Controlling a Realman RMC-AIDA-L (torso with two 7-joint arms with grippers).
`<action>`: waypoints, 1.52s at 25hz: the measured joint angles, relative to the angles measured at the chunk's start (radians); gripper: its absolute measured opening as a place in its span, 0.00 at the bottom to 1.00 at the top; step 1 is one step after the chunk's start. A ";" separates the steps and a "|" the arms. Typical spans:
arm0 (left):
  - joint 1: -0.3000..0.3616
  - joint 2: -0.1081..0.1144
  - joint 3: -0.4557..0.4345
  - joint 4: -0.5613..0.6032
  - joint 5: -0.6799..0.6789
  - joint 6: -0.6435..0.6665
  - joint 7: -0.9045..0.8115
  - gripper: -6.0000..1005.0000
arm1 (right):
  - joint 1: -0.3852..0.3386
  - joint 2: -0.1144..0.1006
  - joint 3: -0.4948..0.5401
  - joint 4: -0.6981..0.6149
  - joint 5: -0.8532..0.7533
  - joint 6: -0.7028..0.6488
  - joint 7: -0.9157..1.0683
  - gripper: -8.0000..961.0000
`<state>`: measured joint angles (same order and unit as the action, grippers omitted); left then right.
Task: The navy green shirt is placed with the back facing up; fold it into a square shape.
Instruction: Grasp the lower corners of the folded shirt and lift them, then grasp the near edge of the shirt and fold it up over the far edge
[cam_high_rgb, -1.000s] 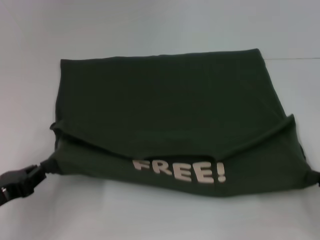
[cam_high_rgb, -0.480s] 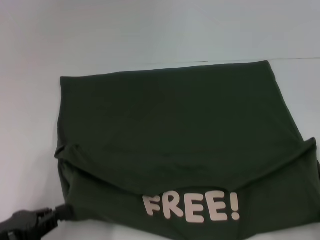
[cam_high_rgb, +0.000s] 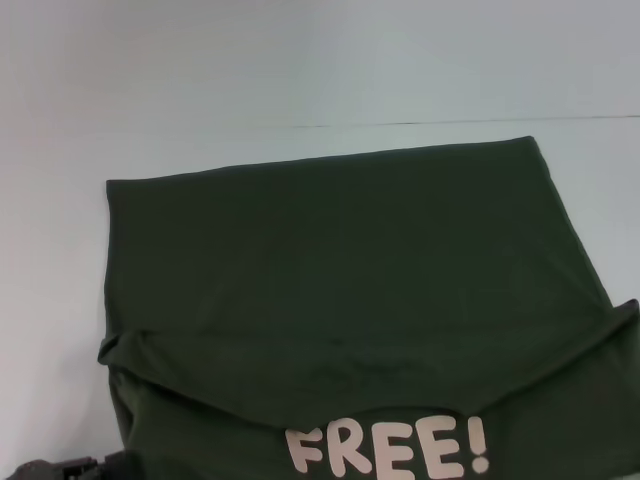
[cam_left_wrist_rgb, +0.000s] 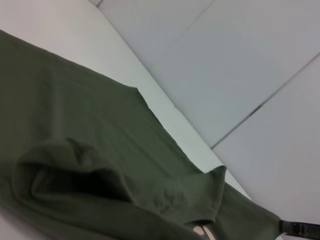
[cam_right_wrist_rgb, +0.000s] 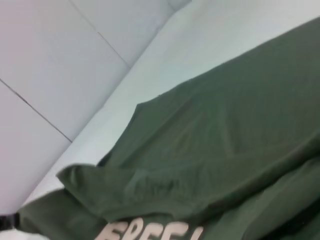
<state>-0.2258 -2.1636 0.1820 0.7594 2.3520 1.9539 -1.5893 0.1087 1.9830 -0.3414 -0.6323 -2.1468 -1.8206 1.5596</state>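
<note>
The navy green shirt (cam_high_rgb: 340, 270) lies on the white table. Its near part is turned up, showing the cream letters "FREE!" (cam_high_rgb: 388, 448) at the bottom of the head view. My left gripper (cam_high_rgb: 100, 466) is at the bottom left edge, shut on the shirt's near left corner. My right gripper is out of the head view. It shows far off in the left wrist view (cam_left_wrist_rgb: 292, 228), where the shirt's other near corner tapers into it. The shirt also shows in the left wrist view (cam_left_wrist_rgb: 90, 150) and the right wrist view (cam_right_wrist_rgb: 215, 145).
The white table (cam_high_rgb: 300, 70) stretches beyond the shirt's far edge and to its left. A thin dark seam (cam_high_rgb: 450, 123) runs across the table behind the shirt.
Both grippers have drawn the shirt's near edge toward me. The lettering and the left gripper have slid down to the bottom of the head view, and the shirt fills more of it.
</note>
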 joint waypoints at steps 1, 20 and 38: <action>-0.003 0.001 -0.010 0.000 0.001 -0.002 0.000 0.01 | 0.002 -0.002 0.021 0.000 0.000 -0.010 -0.005 0.04; -0.083 0.041 -0.053 0.000 0.002 -0.032 -0.049 0.03 | -0.007 0.007 0.184 -0.018 0.003 -0.130 -0.039 0.04; -0.397 0.129 -0.087 -0.109 -0.018 -0.430 -0.130 0.07 | 0.383 -0.027 0.273 0.061 0.015 0.236 0.049 0.04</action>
<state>-0.6226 -2.0344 0.0953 0.6504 2.3338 1.5236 -1.7198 0.4918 1.9559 -0.0680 -0.5715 -2.1322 -1.5843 1.6087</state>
